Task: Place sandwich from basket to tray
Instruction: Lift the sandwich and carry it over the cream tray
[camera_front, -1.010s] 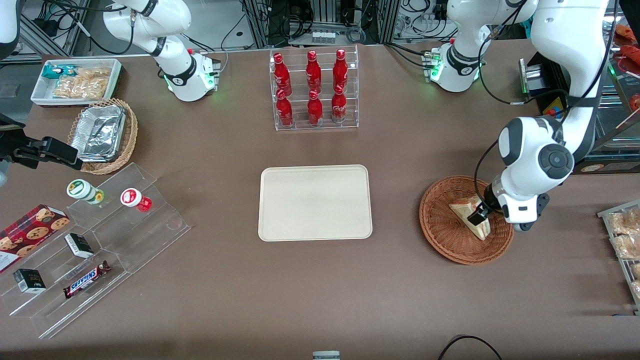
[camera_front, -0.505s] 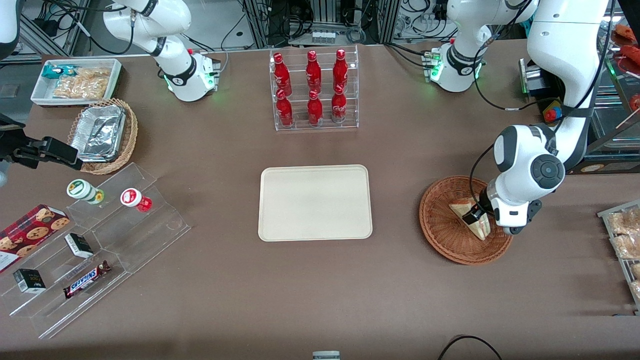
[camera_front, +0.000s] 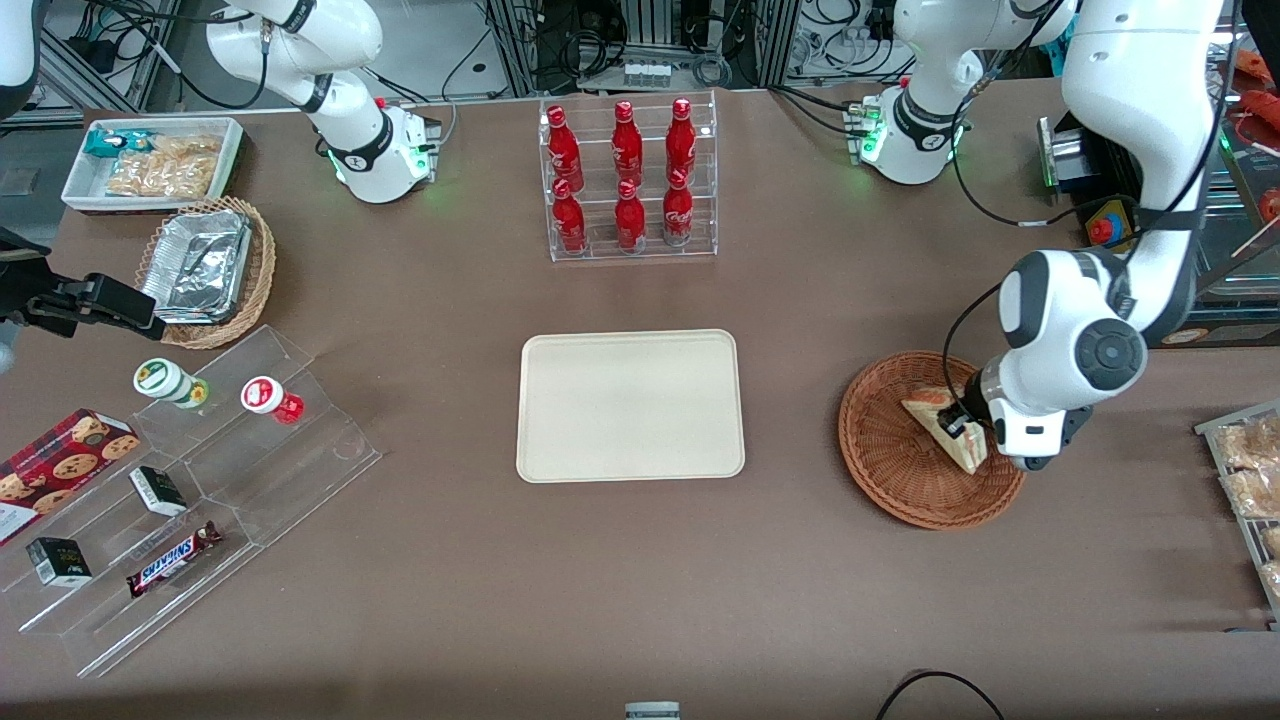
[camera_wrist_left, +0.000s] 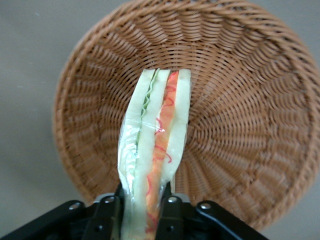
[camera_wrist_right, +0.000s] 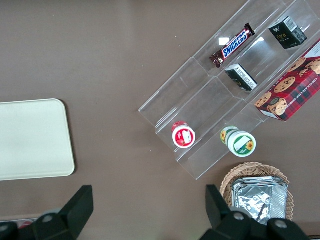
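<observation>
From the front, the sandwich (camera_front: 945, 425) is seen in the basket (camera_front: 885, 470), well apart from the tray (camera_front: 630, 405), with the gripper (camera_front: 958, 428) lowered onto it from a bent wrist. Only the left wrist view reveals both fingers (camera_wrist_left: 106, 217) clamped against the sandwich (camera_wrist_left: 156, 150) above the basket (camera_wrist_left: 250, 100).

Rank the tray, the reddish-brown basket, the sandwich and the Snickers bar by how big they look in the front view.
Largest to smallest in the front view:
1. tray
2. basket
3. sandwich, clamped in the left gripper with the jaws shut on it, over the basket
4. Snickers bar

The last two look close; the gripper hides part of the sandwich.
</observation>
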